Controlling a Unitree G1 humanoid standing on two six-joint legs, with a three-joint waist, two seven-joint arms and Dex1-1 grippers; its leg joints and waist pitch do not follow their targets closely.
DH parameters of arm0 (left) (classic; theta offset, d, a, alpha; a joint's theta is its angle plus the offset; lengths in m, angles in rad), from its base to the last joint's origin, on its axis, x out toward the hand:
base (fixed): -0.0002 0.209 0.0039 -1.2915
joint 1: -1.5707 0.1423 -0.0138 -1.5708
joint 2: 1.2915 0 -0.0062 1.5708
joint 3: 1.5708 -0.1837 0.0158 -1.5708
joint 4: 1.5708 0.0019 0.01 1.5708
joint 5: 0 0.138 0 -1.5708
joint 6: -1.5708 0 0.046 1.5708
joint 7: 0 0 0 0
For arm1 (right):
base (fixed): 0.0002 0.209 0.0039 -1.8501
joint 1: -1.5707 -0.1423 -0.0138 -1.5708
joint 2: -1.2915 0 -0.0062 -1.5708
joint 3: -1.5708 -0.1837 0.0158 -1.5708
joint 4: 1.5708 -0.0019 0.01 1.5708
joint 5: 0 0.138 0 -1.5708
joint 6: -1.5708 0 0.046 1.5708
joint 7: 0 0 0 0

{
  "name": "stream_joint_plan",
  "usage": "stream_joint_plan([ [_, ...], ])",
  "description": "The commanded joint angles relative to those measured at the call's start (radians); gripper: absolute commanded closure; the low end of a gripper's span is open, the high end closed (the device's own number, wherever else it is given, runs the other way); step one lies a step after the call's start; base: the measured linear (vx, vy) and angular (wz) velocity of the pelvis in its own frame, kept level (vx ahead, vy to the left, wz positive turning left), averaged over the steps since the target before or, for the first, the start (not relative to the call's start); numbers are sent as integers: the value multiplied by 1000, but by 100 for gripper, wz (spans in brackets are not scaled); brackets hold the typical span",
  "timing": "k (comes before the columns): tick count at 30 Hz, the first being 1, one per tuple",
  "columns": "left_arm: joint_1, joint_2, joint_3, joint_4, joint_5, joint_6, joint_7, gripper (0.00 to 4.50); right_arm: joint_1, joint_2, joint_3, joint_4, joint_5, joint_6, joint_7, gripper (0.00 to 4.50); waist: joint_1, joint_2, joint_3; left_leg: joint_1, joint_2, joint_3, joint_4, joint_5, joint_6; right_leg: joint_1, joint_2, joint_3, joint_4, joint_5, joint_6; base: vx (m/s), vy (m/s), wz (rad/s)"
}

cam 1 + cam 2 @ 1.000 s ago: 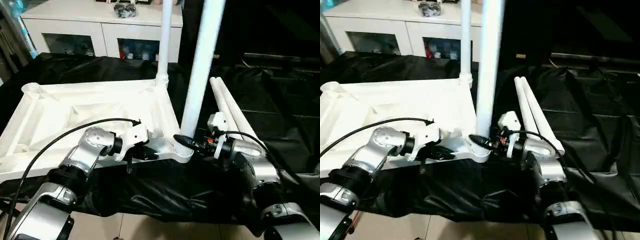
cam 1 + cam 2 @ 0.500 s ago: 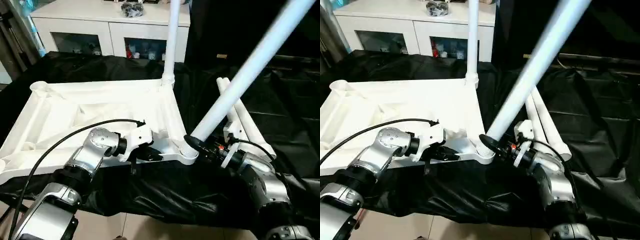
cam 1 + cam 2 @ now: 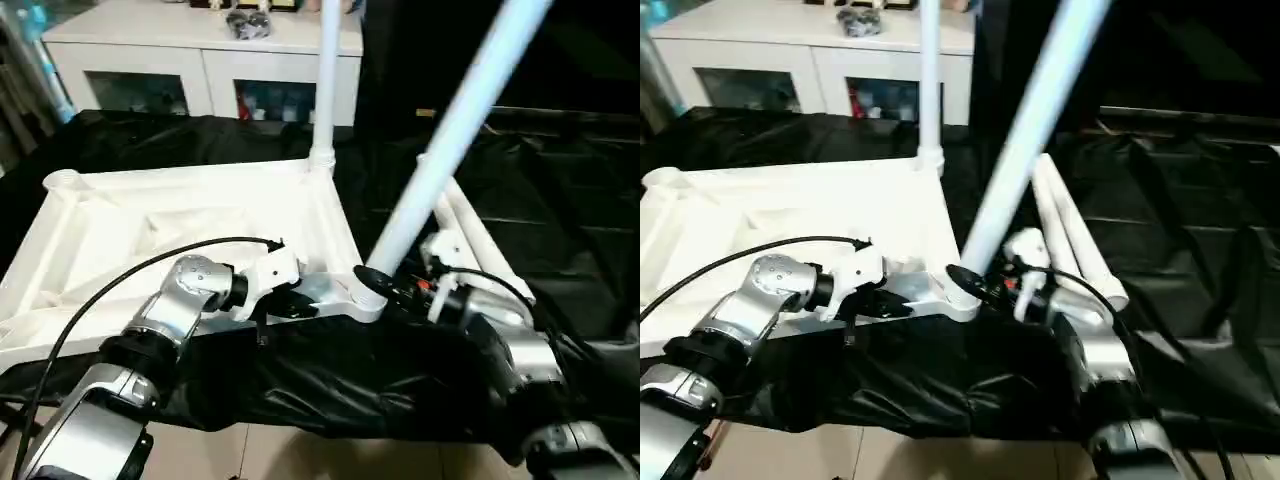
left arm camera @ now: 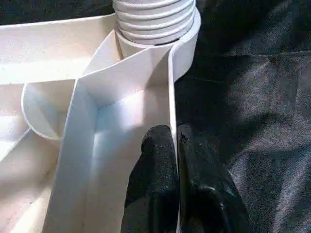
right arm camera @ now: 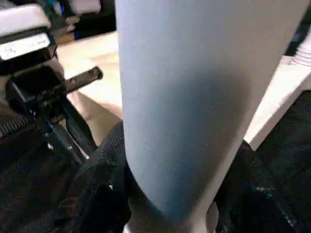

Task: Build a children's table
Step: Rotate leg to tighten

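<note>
Left gripper (image 4: 176, 145) pinching tabletop (image 3: 180, 215) rim; right gripper (image 3: 385, 290), seemingly clamped around tilted leg (image 3: 440, 140). Best straightened upright over corner socket (image 3: 368, 292) before pressing down.

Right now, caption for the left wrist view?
Left gripper pinching the tabletop edge wall, just below the corner socket holding a ribbed leg end.

The tilted leg (image 3: 440, 150) and upright leg (image 3: 326, 90) crowd the tabletop's (image 3: 180, 225) right edge; its ribbed middle seems open.
</note>
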Motion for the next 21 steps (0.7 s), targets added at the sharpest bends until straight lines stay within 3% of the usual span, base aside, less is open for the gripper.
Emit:
stream_joint_plan([
  [1, -36, -18, -8, -23, -2, -29, -14, 450, 51, 5, 87, 123, -100, 42, 1, 260, -11, 6, -26, 22, 24, -27, -77, -567, -19, 1, -65, 30, -120, -710, -78, 0, 0, 0],
  [4, -40, -16, -8, -22, -1, -32, -19, 450, 23, 11, 98, 158, -105, 34, 16, 260, -14, 4, -27, 34, 23, -30, -73, -604, -19, -5, -62, 22, -127, -713, -75, 0, 0, 0],
  [7, -42, -16, -8, -20, 0, -34, -18, 450, 8, 10, 104, 183, -112, 25, 25, 260, -24, 6, -26, 36, 25, -35, -79, -642, -21, -1, -59, 15, -126, -691, -74, 0, 0, 0],
  [9, -41, -16, -6, -19, 1, -36, -17, 450, 7, 10, 107, 189, -115, 21, 32, 260, -30, 6, -28, 33, 27, -35, -84, -646, -21, 2, -59, 20, -123, -651, -91, 0, 0, 0],
  [16, -34, -19, -5, -22, -4, -62, -33, 450, 24, 4, 102, 179, -104, -6, 69, 260, -28, 3, -28, 36, 26, -30, -82, -631, -11, -4, -61, 27, -125, -657, -99, 0, 0, 0],
  [21, -38, -17, -2, -36, -22, -55, -68, 450, 21, 2, 91, 155, -82, 3, 90, 260, -20, 1, -34, 26, 30, -25, -88, -575, -4, 4, -62, 39, -113, -582, -132, 0, 0, 0],
])
